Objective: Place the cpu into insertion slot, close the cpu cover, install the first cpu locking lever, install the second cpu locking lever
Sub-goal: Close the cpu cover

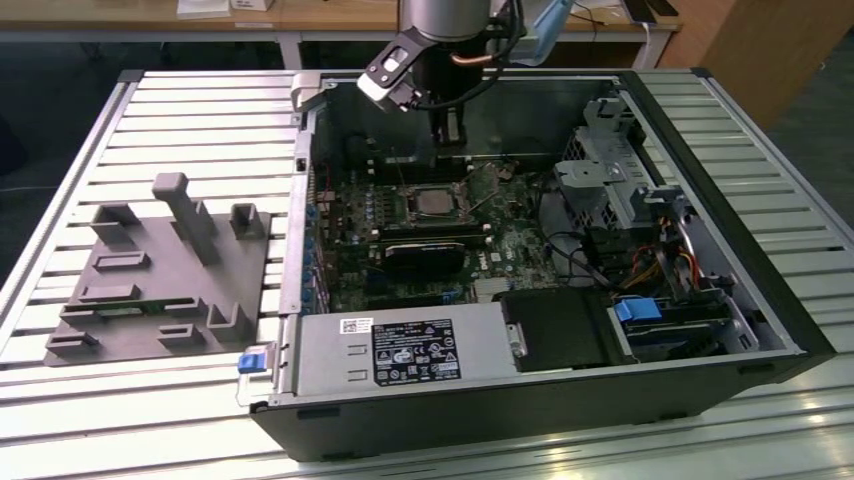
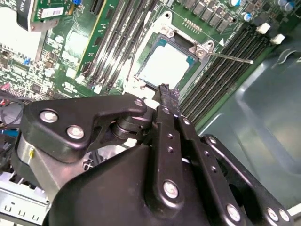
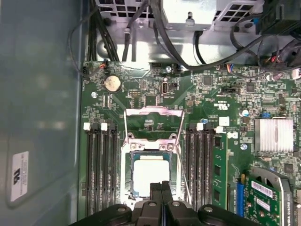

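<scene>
The cpu shows its pale metal top inside the insertion slot on the green board. The silver cpu cover stands open, swung up at one end of the socket. A thin wire locking lever sticks out from one corner of the socket, and another runs along its side; I cannot tell whether either is latched. My gripper hangs just above the socket's edge, shut with nothing between its black fingers. In the exterior view it sits over the back of the board.
The open computer case lies on a slatted table. Black memory slots flank the socket. A drive cage, cables and a power supply crowd the case. A grey fixture block sits at the exterior view's left.
</scene>
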Controlling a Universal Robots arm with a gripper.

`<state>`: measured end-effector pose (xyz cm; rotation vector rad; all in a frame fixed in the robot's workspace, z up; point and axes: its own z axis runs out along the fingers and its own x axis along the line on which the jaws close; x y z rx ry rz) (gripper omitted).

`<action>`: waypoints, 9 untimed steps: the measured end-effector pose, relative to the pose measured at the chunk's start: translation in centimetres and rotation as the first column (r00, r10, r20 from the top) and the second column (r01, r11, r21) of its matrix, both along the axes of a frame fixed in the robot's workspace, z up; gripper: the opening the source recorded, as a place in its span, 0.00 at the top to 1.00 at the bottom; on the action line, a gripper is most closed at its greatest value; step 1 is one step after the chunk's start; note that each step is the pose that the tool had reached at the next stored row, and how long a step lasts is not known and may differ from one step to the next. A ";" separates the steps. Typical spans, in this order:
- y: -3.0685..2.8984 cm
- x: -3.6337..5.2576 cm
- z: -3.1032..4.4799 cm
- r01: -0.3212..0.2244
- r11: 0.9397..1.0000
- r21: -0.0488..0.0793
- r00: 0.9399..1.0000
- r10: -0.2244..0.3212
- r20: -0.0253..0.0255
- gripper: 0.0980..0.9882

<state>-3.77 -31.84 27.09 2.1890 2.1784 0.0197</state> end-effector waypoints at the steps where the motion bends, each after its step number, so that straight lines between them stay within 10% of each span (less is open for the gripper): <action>1: -0.16 0.00 0.00 0.000 1.000 0.000 1.000 0.000 0.000 0.99; 9: -0.73 0.60 -0.01 0.000 1.000 0.000 1.000 0.000 -0.001 0.99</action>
